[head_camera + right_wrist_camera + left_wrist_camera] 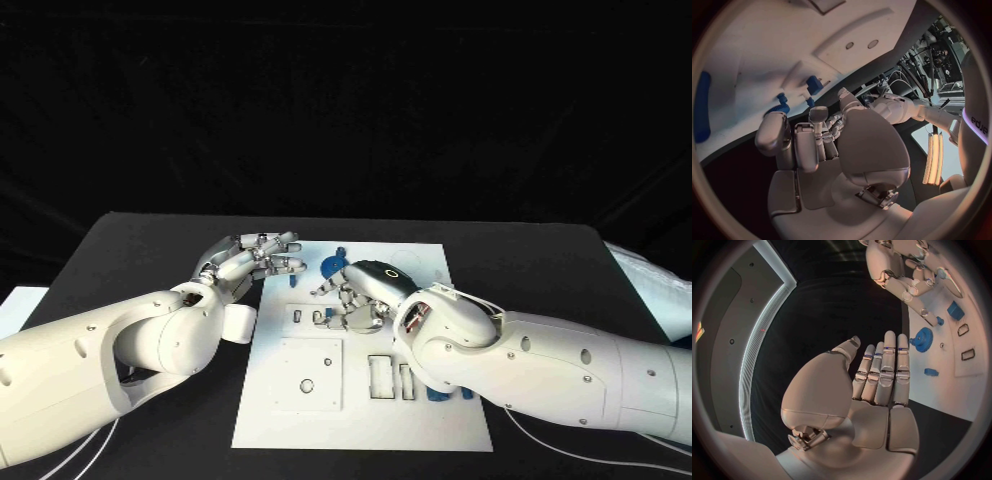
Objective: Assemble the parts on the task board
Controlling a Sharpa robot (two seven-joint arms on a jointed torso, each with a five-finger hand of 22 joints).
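A: How is the left hand (248,258) seen to lie?

B: It is held flat above the black table (144,250), just beside the left edge of the task board (289,420), its silver fingers (887,365) stretched out straight and side by side, with nothing in them. Smooth metallic segments with dark bands are shown in the left wrist view.

A: And the right hand (358,298)?

B: It is lowered over the upper middle of the board, fingers (801,145) curled downward towards the white surface. Nothing is gripped beneath them; the fingertips can be seen.

A: Where are the parts found?

B: A round, toothed blue gear (923,336) lies flat near the board's far edge, just beyond the right hand. A small blue block (931,372) is set apart from it on the plate. Another blue rectangular piece (955,310) lies further along. Rectangular slots (381,375) and a raised square plate (309,373) with round holes are seen in the near half, matte and white.
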